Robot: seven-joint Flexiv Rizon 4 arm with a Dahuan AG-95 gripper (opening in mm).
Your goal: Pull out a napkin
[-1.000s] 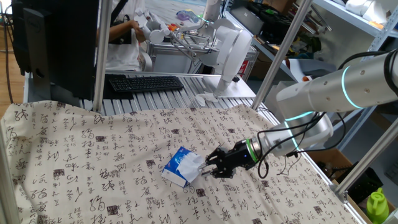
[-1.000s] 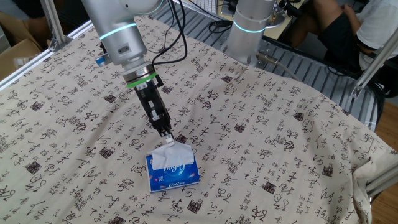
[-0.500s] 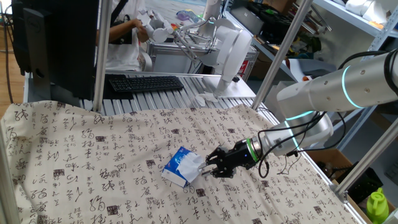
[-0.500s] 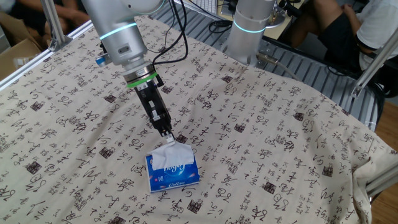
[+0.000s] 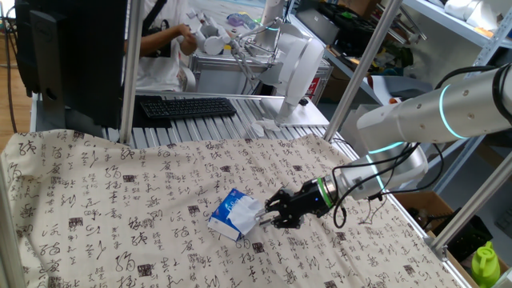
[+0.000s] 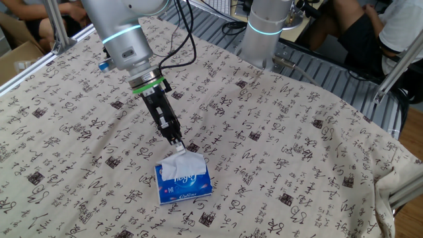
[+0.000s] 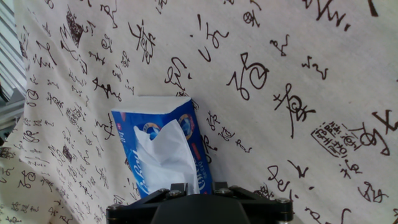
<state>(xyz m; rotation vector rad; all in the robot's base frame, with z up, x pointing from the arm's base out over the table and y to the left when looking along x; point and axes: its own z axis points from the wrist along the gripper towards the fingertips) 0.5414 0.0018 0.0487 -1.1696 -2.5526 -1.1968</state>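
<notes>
Now | claw (image 6: 176, 143) pinching napkin (image 6: 180, 162) | napkin sticking up from tissue pack (image 6: 187, 186)

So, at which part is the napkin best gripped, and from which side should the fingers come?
Grip the napkin at its loose upper corner, the peak that sticks up out of the tissue pack. Come from above and from the arm's side, as the gripper does, closed on that tip. The sheet is thin and soft, so a pinch across the raised fold looks most secure.
</notes>
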